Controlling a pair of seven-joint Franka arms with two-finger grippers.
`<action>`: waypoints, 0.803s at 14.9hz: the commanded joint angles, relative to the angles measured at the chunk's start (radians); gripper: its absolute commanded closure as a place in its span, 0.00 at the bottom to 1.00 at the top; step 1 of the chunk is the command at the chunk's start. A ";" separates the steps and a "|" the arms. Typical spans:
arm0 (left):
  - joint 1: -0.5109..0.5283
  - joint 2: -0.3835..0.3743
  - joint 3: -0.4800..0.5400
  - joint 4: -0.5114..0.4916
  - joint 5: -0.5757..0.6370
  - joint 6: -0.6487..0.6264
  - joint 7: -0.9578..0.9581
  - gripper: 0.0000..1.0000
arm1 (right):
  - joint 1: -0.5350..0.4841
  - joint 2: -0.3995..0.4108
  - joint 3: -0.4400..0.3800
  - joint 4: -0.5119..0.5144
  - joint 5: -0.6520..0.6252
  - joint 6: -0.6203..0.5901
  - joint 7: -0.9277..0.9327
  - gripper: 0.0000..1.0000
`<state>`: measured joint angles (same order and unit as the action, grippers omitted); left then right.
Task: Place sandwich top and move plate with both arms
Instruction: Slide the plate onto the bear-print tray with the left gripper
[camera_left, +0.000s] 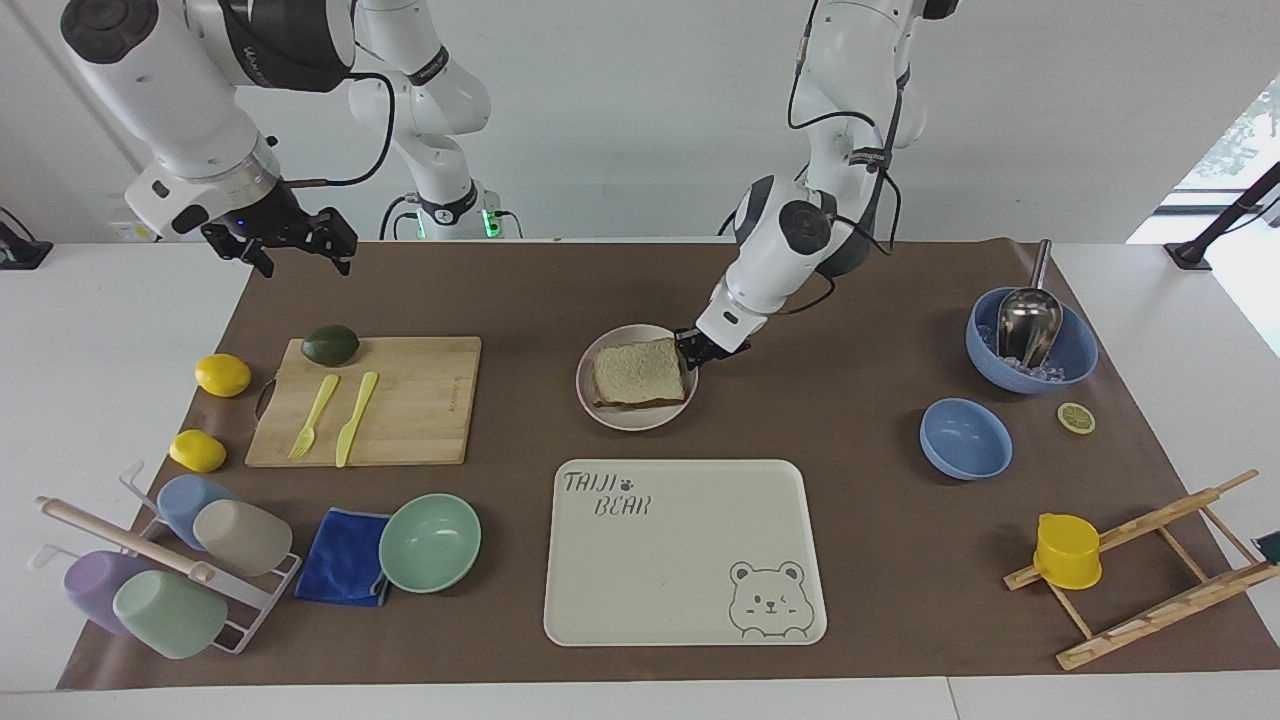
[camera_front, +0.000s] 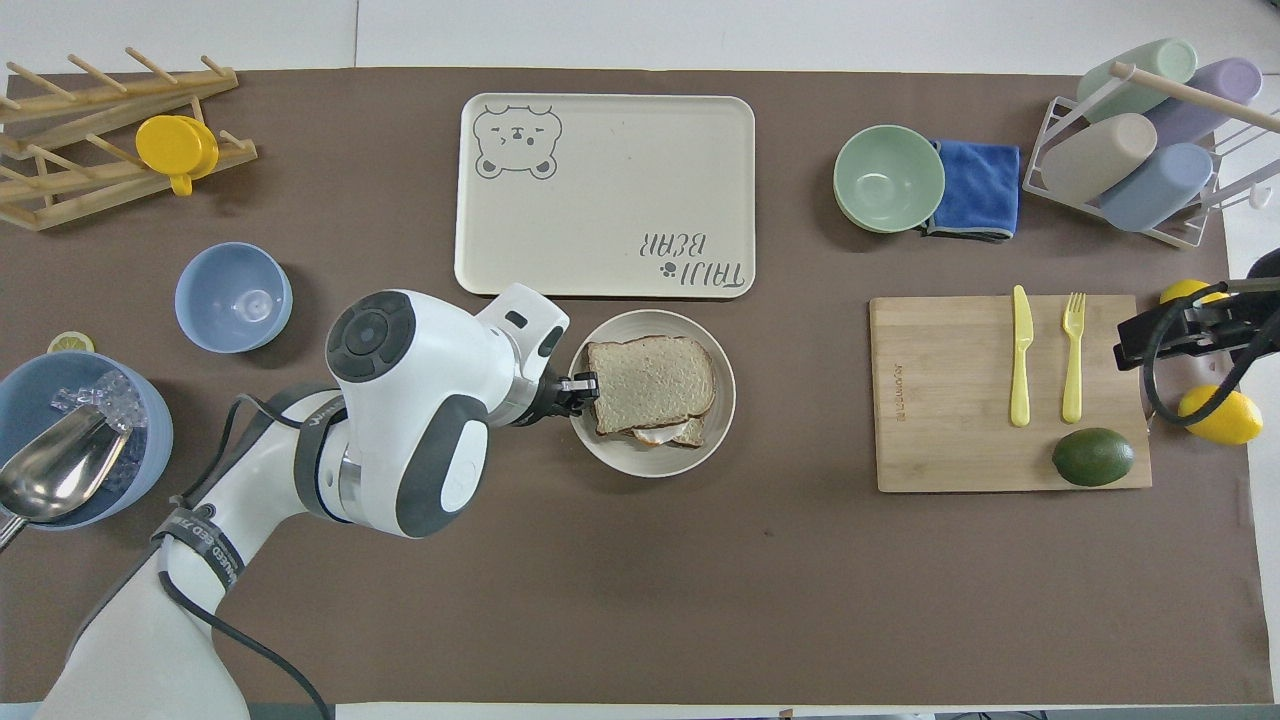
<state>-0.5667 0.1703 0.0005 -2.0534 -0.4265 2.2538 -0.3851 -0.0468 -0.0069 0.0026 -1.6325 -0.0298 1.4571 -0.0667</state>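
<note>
Facing view: my left gripper (camera_left: 694, 352) pinched the plate (camera_left: 612, 413) rim, bread (camera_left: 637, 371) on top; my right gripper (camera_left: 290, 243) waited, fingers apart.

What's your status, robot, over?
Left gripper shut on plate rim, bread on top. Right gripper waits over cutting board's edge. Tray next.
</note>
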 joint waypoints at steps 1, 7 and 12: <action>0.054 0.053 -0.002 0.152 -0.024 -0.111 -0.012 1.00 | 0.002 -0.025 -0.004 -0.023 -0.006 -0.001 -0.022 0.00; 0.154 0.152 0.006 0.369 -0.054 -0.184 -0.023 1.00 | 0.001 -0.025 -0.004 -0.024 -0.001 -0.001 -0.022 0.00; 0.165 0.316 0.026 0.544 -0.041 -0.191 -0.066 1.00 | 0.001 -0.025 -0.004 -0.024 -0.001 -0.001 -0.022 0.00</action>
<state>-0.4025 0.3916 0.0122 -1.6305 -0.4545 2.0901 -0.4193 -0.0467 -0.0078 0.0026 -1.6325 -0.0294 1.4571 -0.0667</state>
